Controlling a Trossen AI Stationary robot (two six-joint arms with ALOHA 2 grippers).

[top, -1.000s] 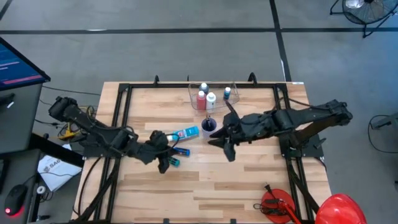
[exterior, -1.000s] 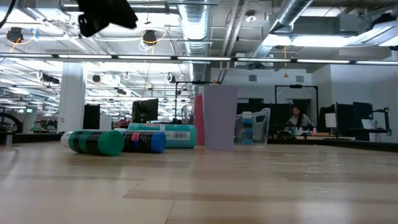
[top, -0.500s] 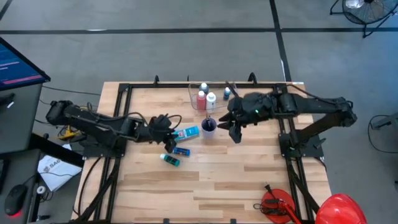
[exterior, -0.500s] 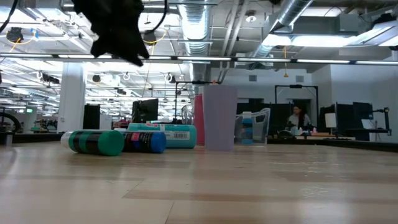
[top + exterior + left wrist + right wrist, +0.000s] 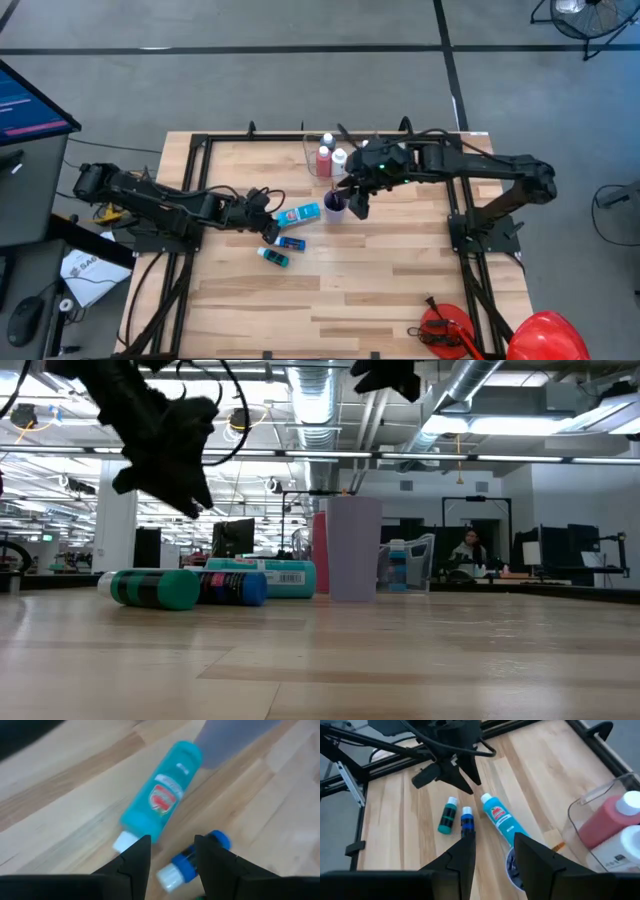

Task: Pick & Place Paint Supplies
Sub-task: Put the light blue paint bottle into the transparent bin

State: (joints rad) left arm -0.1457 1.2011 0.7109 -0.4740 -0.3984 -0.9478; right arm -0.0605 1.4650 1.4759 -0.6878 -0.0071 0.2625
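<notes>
Left gripper (image 5: 171, 851) hovers open, seemingly above light-blue tube (image 5: 161, 797).

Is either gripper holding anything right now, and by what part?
Nothing is held. The left gripper is open above the large light blue tube and blue bottle; the right gripper is open and empty.

Two dark jointed arms, black cables

Overhead; table-level; 2 wrist close-ups
</notes>
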